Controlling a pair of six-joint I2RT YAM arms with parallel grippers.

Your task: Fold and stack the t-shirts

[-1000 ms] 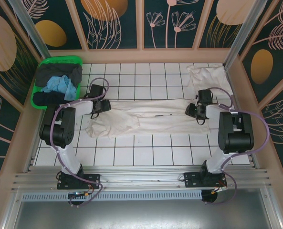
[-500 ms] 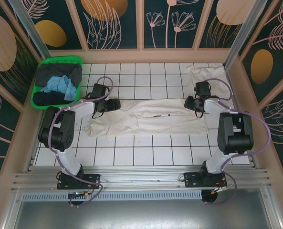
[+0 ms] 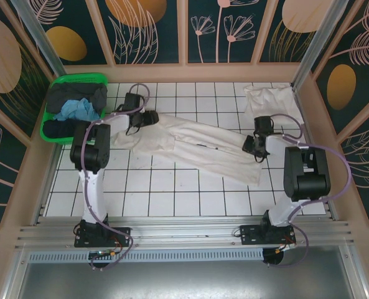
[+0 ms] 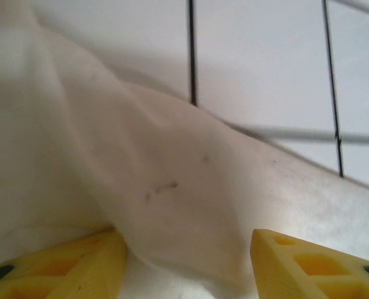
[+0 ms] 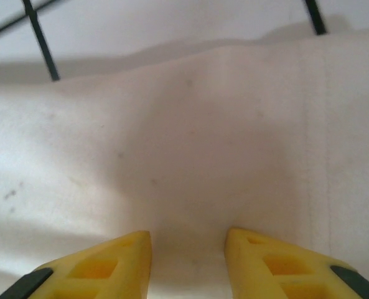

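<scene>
trousers (image 3: 196, 146) pulled out long, slanting across tiled table (image 3: 172, 199) from far left down to right-middle; left gripper (image 3: 148, 118) roughly half open, fat bunch of cloth pinched at far-left end; right gripper (image 3: 254, 146) narrower, nipping right end; folded t-shirt (image 3: 272, 99) sits in far right corner

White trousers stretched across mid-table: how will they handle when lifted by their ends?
Likely floppy: the trousers lie wrinkled and bunched, so they should sag between grip points. Probably light, being thin cloth that tents in soft folds in the left wrist view. May slide easily on the smooth tiled table.
</scene>
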